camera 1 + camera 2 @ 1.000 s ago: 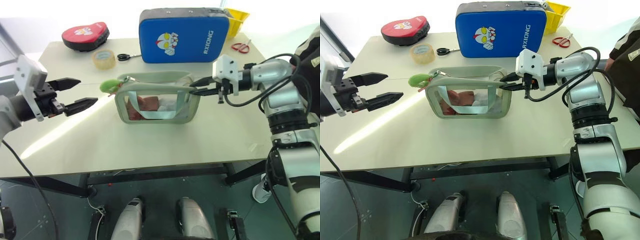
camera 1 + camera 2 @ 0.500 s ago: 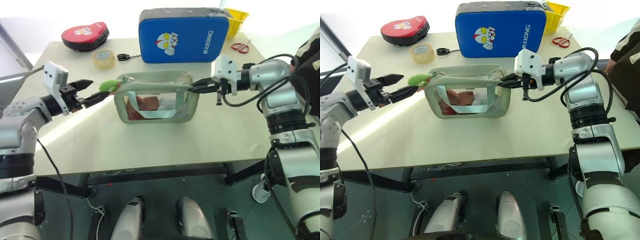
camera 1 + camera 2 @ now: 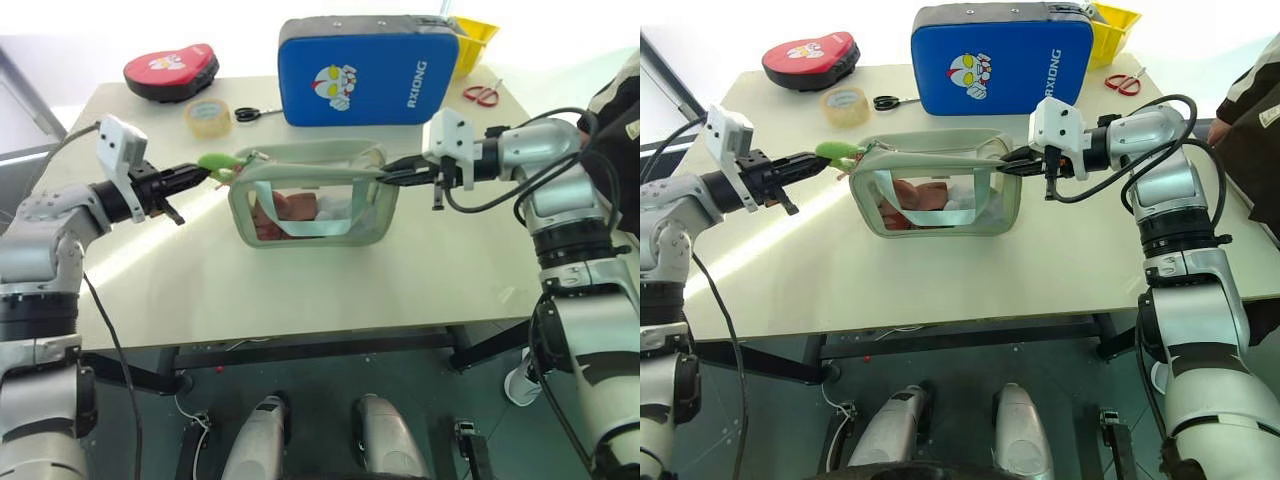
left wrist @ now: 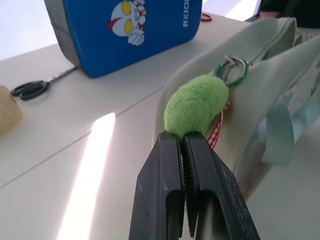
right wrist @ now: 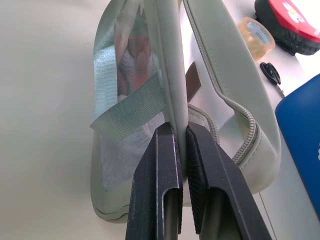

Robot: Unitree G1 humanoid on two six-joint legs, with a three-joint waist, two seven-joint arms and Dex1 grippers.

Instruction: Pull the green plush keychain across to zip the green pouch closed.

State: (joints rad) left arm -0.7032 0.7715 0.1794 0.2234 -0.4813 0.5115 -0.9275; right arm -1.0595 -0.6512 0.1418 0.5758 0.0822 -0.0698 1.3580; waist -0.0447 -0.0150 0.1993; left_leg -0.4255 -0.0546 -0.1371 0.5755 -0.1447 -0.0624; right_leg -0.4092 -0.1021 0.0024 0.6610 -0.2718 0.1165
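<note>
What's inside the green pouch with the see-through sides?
Through the green pouch's clear window you can see something reddish-brown and something pale. The strap bands and glare cover parts of them, so what they are stays unclear.

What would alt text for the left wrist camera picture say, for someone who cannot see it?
A black gripper is shut on the end of a green plush keychain, which hangs from a ring on a green pouch. Behind, on the pale table, stand a blue case and black scissors.
</note>
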